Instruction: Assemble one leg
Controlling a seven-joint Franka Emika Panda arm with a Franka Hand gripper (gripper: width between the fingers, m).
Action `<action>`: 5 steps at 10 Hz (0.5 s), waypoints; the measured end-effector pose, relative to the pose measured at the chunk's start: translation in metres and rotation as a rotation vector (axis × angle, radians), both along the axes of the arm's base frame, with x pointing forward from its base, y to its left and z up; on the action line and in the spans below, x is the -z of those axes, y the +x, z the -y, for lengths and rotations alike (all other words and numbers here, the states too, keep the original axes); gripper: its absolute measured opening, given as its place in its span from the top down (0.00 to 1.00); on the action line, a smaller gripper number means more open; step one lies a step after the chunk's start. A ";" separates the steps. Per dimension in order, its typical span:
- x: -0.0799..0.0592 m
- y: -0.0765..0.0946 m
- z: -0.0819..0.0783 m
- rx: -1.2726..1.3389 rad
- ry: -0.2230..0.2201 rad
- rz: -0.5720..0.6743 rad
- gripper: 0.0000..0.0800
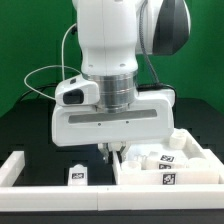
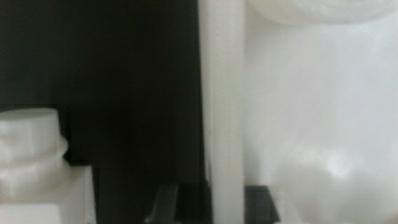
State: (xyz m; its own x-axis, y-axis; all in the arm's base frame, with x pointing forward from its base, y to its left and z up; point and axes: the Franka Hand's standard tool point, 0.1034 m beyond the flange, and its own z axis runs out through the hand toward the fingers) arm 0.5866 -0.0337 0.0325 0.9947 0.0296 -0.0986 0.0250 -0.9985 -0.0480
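Note:
A large flat white panel with a raised rim (image 1: 140,172) lies on the black table at the exterior view's right. My gripper (image 1: 110,153) is low at its left edge. In the wrist view my gripper (image 2: 221,206) has its jaws shut on the panel's rim (image 2: 221,100), one finger on each side. One leg with a tag (image 1: 77,173) stands on the table left of the gripper; it shows blurred in the wrist view (image 2: 32,150). One more tagged white piece sits on the panel.
A white rail (image 1: 15,168) runs along the table's left side and front. A blurred white lump (image 2: 320,12) lies on the panel in the wrist view. A black cable (image 1: 40,80) hangs behind the arm, before a green backdrop.

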 end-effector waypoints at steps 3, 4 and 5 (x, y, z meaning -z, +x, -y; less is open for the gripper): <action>0.023 0.003 -0.013 0.085 -0.027 -0.003 0.93; 0.023 0.003 -0.013 0.100 -0.034 -0.010 0.93; 0.023 0.003 -0.013 0.098 -0.041 -0.011 0.93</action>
